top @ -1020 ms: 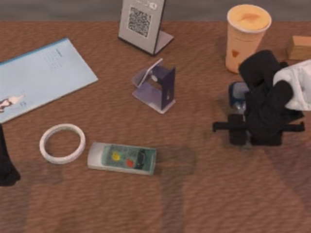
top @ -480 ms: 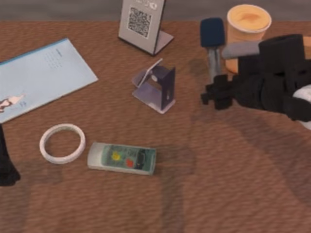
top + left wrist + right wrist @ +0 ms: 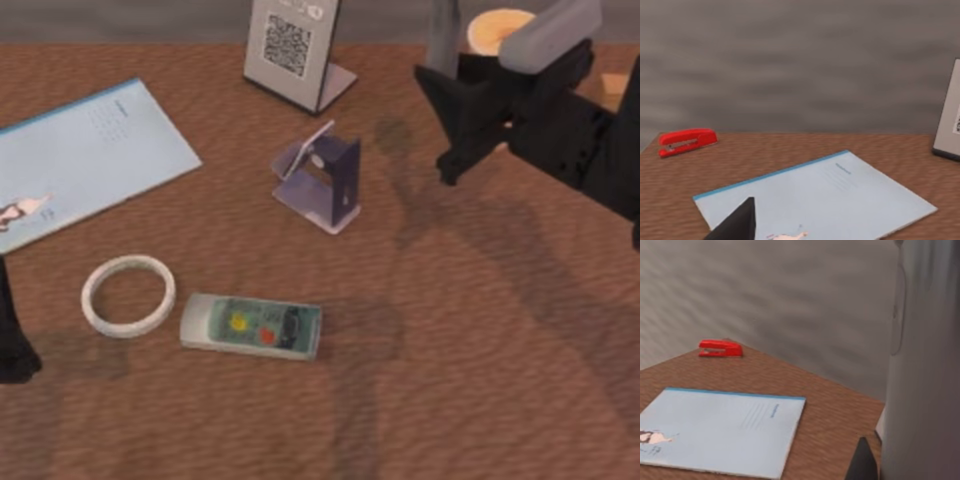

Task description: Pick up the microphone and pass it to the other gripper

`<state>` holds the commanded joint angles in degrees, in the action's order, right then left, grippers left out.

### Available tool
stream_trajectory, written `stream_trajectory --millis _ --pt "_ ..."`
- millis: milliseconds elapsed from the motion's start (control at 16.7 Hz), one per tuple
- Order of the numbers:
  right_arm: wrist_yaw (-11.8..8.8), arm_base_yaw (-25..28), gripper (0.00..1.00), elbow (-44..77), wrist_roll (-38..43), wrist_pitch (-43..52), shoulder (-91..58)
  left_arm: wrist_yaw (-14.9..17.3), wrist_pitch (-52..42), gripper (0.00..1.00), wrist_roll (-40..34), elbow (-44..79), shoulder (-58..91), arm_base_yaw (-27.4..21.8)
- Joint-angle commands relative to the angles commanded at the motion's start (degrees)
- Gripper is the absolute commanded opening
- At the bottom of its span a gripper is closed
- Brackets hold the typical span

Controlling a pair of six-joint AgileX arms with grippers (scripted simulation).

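High above the table's far right corner, my right gripper (image 3: pixel 440 120) is pinching the microphone (image 3: pixel 445 30) by its grey handle, head lifted out of view, I judge for the handover, while my left gripper (image 3: pixel 12 340) waits far away.

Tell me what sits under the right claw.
Bare brown table and shadow lie beneath the right claw, which holds the microphone's grey handle. Its arm covers most of the orange cup.
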<state>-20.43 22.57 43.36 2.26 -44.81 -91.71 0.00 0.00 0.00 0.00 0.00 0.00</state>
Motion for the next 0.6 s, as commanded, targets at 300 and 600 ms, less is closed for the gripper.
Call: stream_trajectory --millis 300,600 --pt "-1.15 -0.10 0.00 -1.03 -1.27 -3.25 1.69 0.00 0.00 1.00 0.00 0.00 0.00 0.00" --pt "0.86 2.20 0.00 -0.77 -1.15 -4.04 0.86 0.00 0.00 1.00 0.00 0.00 0.00 0.00"
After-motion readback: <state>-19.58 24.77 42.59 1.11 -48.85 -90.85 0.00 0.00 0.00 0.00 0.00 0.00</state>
